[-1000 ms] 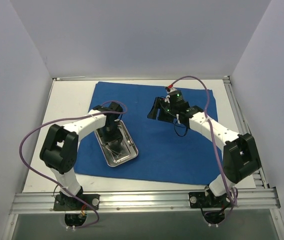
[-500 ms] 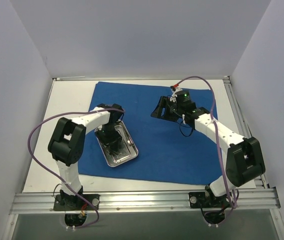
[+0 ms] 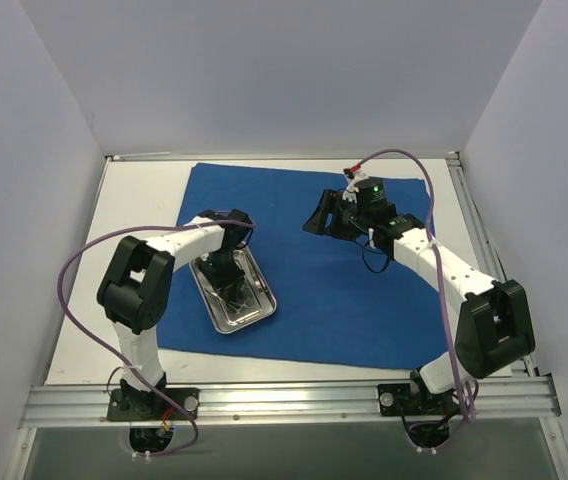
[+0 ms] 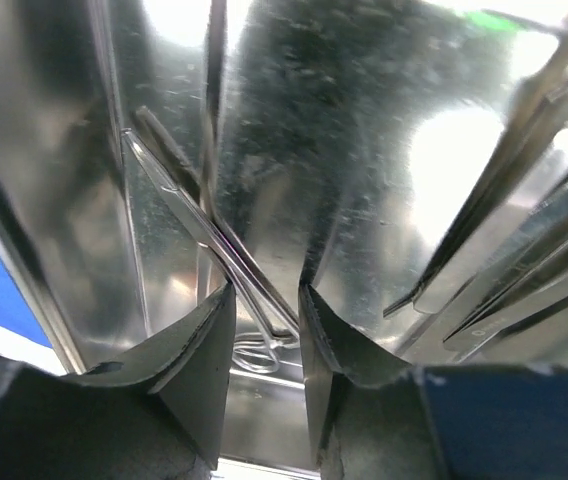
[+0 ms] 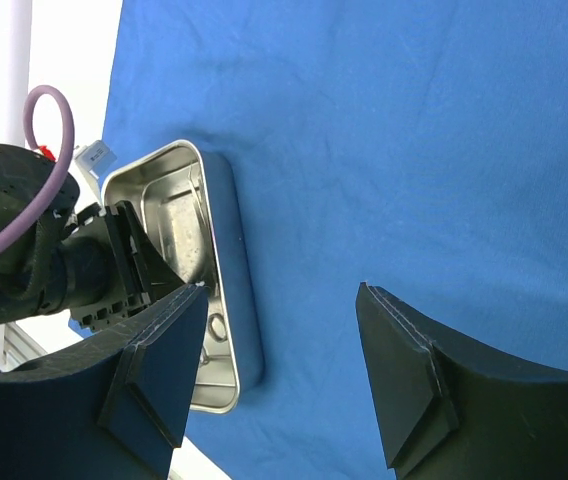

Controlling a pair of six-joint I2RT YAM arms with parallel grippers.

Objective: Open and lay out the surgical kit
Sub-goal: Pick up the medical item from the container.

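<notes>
I find the blue cloth (image 3: 344,300) unfolded and spread flat. The steel tray (image 3: 252,316) sits on it toward 8 o'clock from the cloth's middle, right way up, with its long axis running 11 to 5 o'clock. Inside, one thin scissor-like instrument (image 4: 219,250) lies flat near a wall, its ring handle between my left fingers (image 4: 199,350). Further instruments (image 4: 504,260) lie at 3 o'clock of it.

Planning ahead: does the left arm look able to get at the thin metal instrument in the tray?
Likely yes: left fingers straddle the thin metal scissor-like instrument in the shiny steel tray, nothing blocking.
</notes>
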